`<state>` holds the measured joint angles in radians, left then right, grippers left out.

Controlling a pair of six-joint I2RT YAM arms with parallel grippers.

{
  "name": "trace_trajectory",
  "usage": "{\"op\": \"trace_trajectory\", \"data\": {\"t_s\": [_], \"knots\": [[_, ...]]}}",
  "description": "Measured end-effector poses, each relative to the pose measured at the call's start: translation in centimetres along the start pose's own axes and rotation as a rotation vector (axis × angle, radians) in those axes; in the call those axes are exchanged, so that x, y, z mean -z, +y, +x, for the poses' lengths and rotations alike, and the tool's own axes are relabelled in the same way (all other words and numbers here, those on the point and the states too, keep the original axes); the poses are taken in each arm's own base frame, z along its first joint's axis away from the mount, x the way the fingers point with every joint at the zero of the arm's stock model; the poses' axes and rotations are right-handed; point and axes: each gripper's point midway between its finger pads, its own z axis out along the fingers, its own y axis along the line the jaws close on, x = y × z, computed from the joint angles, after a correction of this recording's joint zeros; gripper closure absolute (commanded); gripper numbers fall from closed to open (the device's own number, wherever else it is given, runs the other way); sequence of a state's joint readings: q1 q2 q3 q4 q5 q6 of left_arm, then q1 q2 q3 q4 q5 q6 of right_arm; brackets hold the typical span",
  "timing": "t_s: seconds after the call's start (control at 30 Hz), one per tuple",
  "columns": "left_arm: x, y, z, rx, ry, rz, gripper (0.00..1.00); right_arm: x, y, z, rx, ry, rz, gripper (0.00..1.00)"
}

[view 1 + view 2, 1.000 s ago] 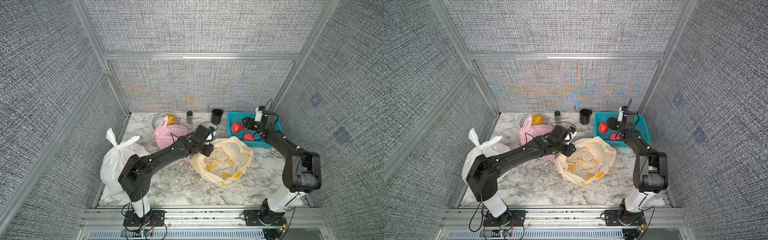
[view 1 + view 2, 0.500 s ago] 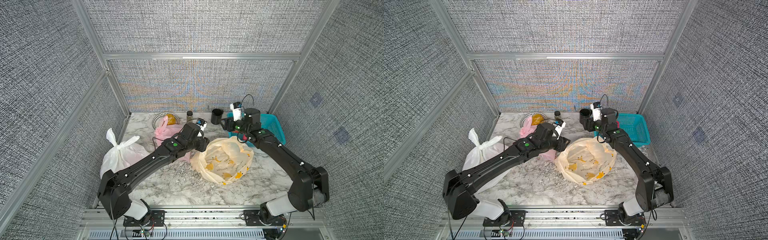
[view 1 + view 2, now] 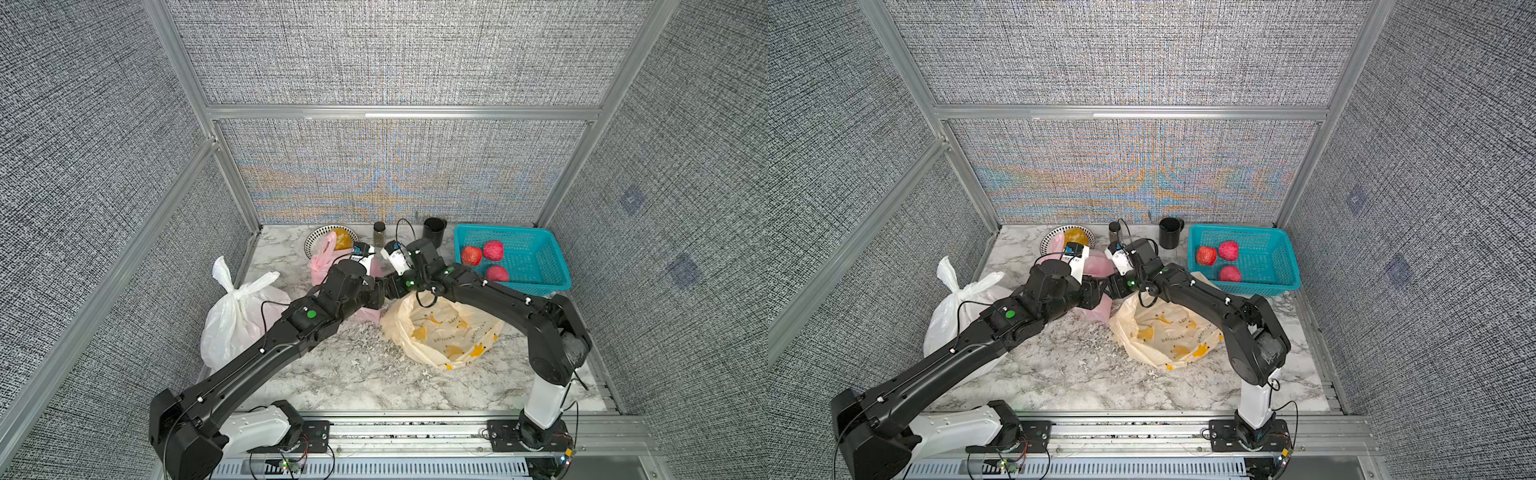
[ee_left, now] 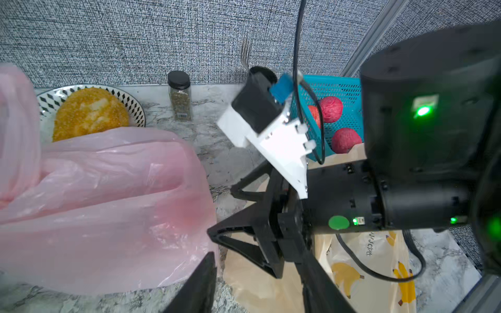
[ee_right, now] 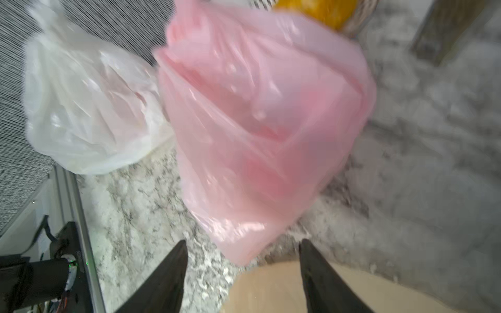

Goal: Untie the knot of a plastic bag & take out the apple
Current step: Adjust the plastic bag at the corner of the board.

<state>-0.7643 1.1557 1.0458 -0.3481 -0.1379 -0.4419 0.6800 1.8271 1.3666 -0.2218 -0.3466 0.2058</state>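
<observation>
Left wrist view: our left gripper (image 4: 256, 254) and right gripper (image 4: 220, 211) gape empty beside limp, slippery pink plastic bag (image 4: 108, 203), best pinched near its top.

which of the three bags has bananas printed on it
The cream bag lying nearest the blue basket; the pink bag and the white bag are plain.

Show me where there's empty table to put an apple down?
Best bare patch: the marble table at the front, between the white bag and the banana-print bag. The blue basket has free room beside its three apples. Crowded: the middle, where the left arm and right arm meet by the pink bag.
</observation>
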Motion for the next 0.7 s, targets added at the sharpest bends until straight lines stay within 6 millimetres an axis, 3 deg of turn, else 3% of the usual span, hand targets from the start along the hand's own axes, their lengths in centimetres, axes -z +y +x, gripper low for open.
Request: {"op": "trace_trajectory", "data": {"t_s": [0.1,0.27,0.37,0.5,0.7], "knots": [[0.0,0.5,0.9,0.005,0.013,-0.013,0.51,1.0,-1.4,4.9,-0.092,0.091,0.028,0.35],[-1.0,0.9,2.1,0.002,0.046,-0.032,0.52,5.3,-4.7,10.7,-0.265,0.125,0.117,0.35],[-2.0,0.6,2.6,-0.002,0.076,-0.022,0.52,8.1,-7.3,12.8,-0.378,0.089,0.189,0.35],[-2.8,0.0,2.5,-0.014,0.093,-0.006,0.52,12.0,-12.7,15.6,-0.563,-0.001,0.35,0.37],[-3.0,-0.2,2.2,-0.034,0.091,0.001,0.52,18.6,-19.2,17.6,-0.757,-0.219,0.587,0.39]]}}
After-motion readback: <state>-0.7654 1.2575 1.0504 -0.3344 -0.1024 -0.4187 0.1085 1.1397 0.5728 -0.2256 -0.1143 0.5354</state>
